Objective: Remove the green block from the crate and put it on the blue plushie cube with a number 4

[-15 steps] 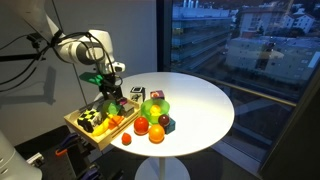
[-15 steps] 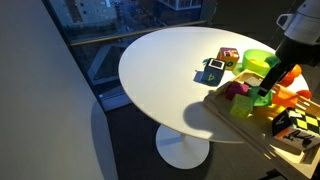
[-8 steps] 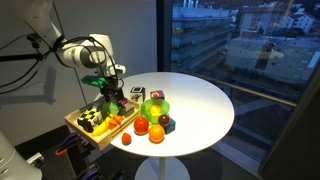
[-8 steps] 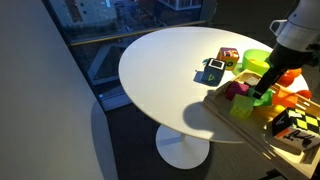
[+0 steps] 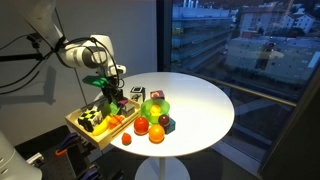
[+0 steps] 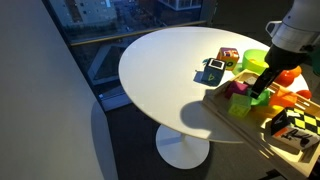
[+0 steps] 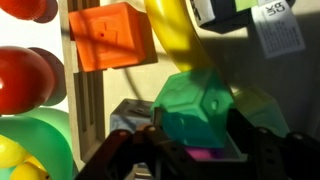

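Note:
My gripper [image 7: 195, 138] is closing on the green block [image 7: 195, 103], which sits between the two fingers in the wrist view. In both exterior views the gripper [image 5: 108, 96] [image 6: 262, 93] hangs just over the wooden crate [image 5: 86, 128] [image 6: 238, 124] with the block [image 6: 262, 98] low between the other toys. The blue plushie cube [image 6: 213, 71] stands on the white round table beside the crate. It also shows in an exterior view [image 5: 137, 92]. Its number is too small to read.
The crate holds an orange block [image 7: 113, 36], a banana [image 7: 176, 40], a purple piece [image 6: 236, 89] and other toys. A green bowl [image 6: 257, 60], a multicoloured cube [image 6: 229, 56], orange balls [image 5: 157, 133] and a dark cube [image 5: 168, 124] sit on the table [image 5: 200, 100].
The gripper has shifted slightly and begun closing on the green block, still over the crate. Nothing else has moved.

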Controlling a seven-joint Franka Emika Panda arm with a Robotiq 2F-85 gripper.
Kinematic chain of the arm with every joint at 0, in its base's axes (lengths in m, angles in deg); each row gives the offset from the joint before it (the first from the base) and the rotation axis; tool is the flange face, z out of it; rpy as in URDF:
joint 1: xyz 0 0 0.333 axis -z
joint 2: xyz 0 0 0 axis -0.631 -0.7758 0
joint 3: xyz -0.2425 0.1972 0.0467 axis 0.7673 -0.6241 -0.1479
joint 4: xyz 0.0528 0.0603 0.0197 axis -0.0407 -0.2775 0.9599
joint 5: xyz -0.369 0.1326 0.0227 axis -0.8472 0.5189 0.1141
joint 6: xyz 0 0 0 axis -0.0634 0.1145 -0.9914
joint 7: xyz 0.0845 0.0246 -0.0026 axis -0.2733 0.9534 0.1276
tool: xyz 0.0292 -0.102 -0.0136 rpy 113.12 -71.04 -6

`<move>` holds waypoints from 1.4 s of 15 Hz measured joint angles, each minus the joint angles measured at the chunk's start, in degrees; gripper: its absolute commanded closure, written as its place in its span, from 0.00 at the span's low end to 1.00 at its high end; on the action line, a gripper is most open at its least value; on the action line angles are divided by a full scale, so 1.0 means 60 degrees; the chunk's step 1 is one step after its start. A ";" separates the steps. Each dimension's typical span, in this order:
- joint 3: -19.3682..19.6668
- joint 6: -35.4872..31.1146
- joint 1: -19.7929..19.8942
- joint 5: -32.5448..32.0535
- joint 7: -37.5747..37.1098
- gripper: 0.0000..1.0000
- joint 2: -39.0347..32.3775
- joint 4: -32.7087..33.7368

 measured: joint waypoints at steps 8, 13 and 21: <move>0.0008 -0.0001 -0.0054 0.0000 -0.0015 0.97 0.0022 0.0169; 0.0049 0.0004 -0.0054 0.0009 -0.0016 0.96 0.0057 0.0172; 0.0092 0.0437 -0.0053 0.0201 -0.0016 0.96 0.0508 0.0217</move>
